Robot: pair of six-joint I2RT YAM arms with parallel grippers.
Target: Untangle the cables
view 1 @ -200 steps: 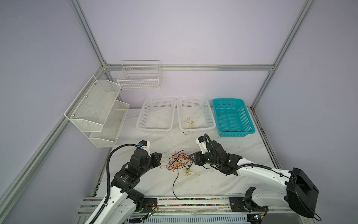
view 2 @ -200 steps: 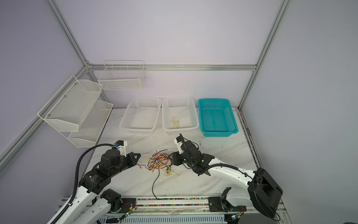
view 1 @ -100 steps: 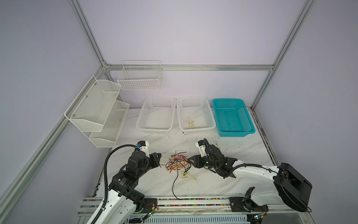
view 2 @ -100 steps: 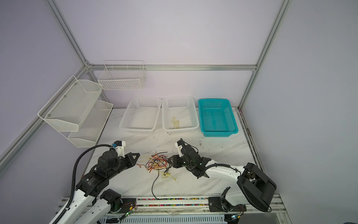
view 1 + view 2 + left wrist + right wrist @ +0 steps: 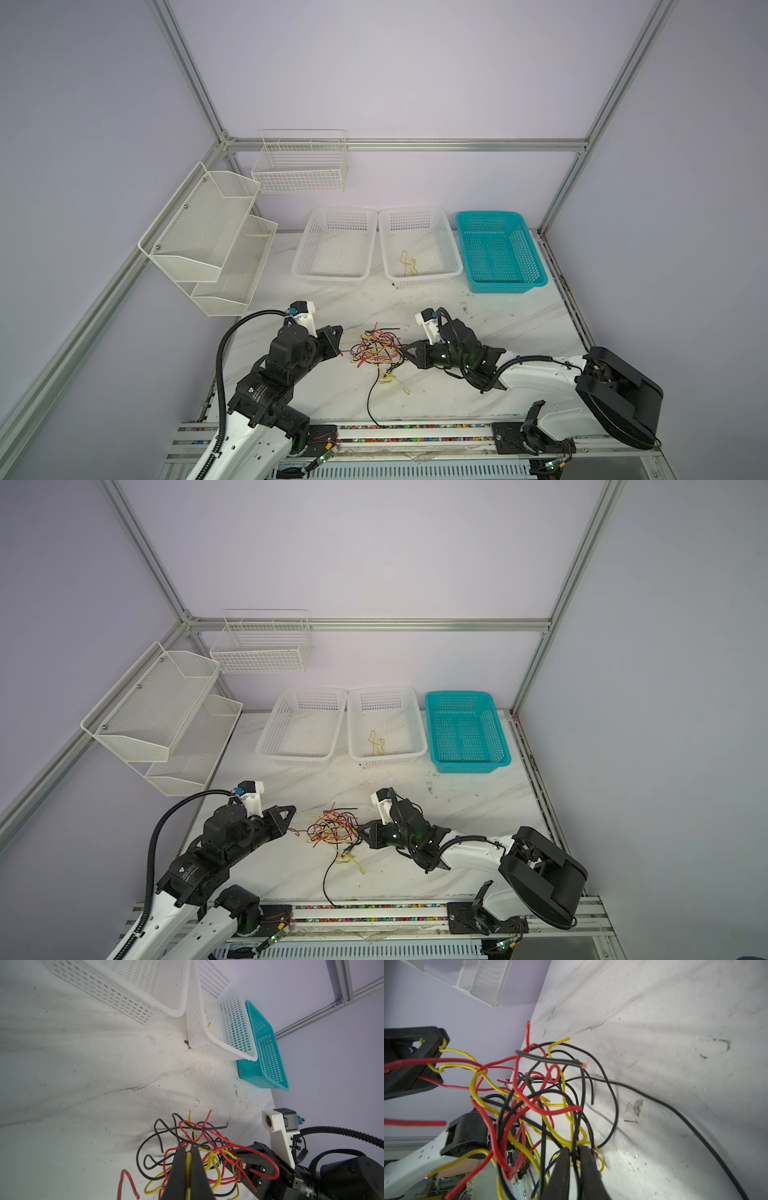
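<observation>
Pull-apart step: left claw [image 5: 188, 1150] pinches a yellow strand and right claw [image 5: 574, 1150] is closed on strands at the opposite edge of the cables [image 5: 374, 353], knotted mid-surface [image 5: 519, 332]. Next, probably: draw the claws apart slowly so one strand slides free without tightening the knot. Count: two white baskets [image 5: 332, 280], one teal basket [image 5: 505, 289], one loose yellow wire [image 5: 408, 264] in the white one beside the teal; knotted strands uncountable.

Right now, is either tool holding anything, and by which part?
Both: the left tool pinches a yellow cable at the cables' left edge; right tool grips black strands at their right edge.
</observation>
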